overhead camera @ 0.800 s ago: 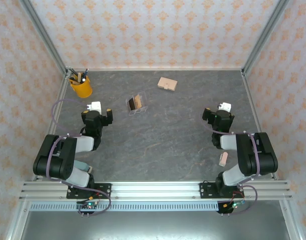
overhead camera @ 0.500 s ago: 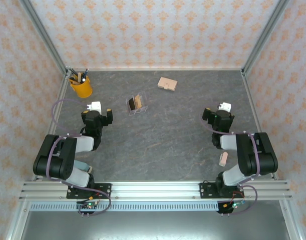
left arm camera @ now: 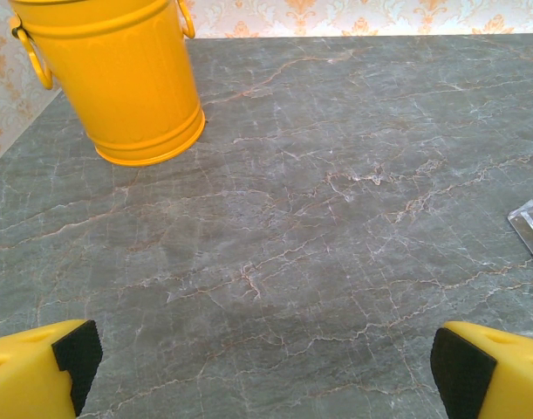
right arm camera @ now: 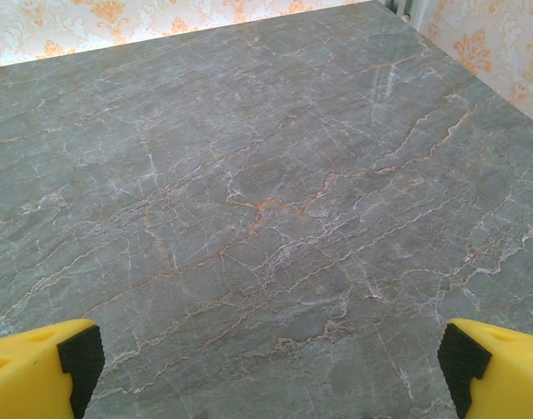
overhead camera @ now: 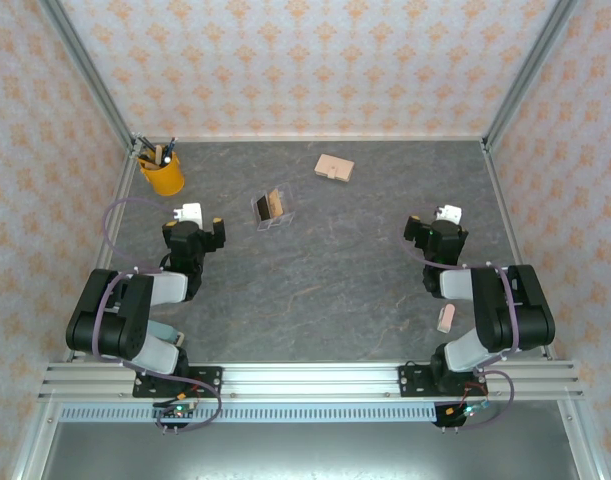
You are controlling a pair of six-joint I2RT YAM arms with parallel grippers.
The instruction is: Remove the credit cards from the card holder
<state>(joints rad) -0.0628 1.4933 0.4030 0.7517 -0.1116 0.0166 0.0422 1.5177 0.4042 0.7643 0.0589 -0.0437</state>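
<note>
Both arms sit folded low near their bases; the left gripper (left arm camera: 264, 371) and right gripper (right arm camera: 266, 371) have their yellow fingers spread wide, holding nothing, over the grey veined stone-look table (right arm camera: 249, 175). Overhead I see the flat tan card holder (overhead camera: 334, 168) lying far back, well apart from both. My left wrist camera adds a glossy yellow bucket (left arm camera: 126, 78).

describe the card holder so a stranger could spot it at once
On the grey marble-patterned table, look along the far edge by the back wall, slightly right of centre. The card holder lies there alone. Unlike the clear stand in front of it to the left or the yellow bucket in the far left corner, it is a flat tan rectangle.
</note>
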